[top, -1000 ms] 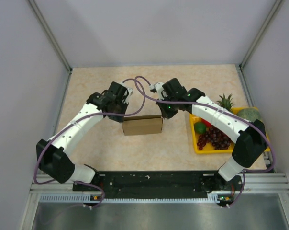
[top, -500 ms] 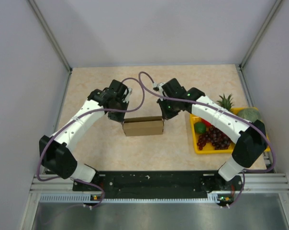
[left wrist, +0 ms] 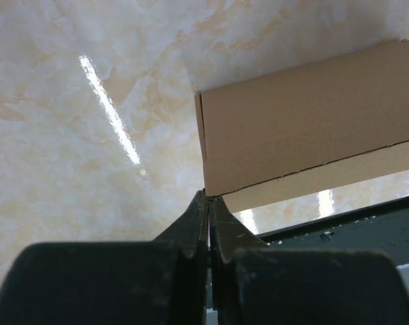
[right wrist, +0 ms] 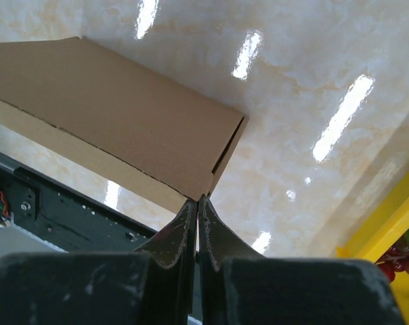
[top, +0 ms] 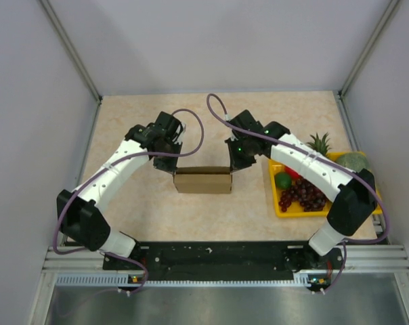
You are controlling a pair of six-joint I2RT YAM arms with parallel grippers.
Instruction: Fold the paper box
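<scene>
A: Where is the paper box [top: 203,180] found?

B: It is seen as a low brown rectangle near the middle of the table [top: 211,115], its long side laid from 9 to 3 o'clock in the overhead view. A yellow tray [top: 306,214] of fruit is set at its 3 o'clock, apart from it.

A: How is the left gripper [top: 172,167] held?

B: Its fingers are pressed together with thin cardboard clamped between them. The tips are placed at the box's 10 o'clock corner.

A: And the right gripper [top: 233,166]?

B: It is likewise closed on thin cardboard, with the tips placed at the 2 o'clock corner.
</scene>
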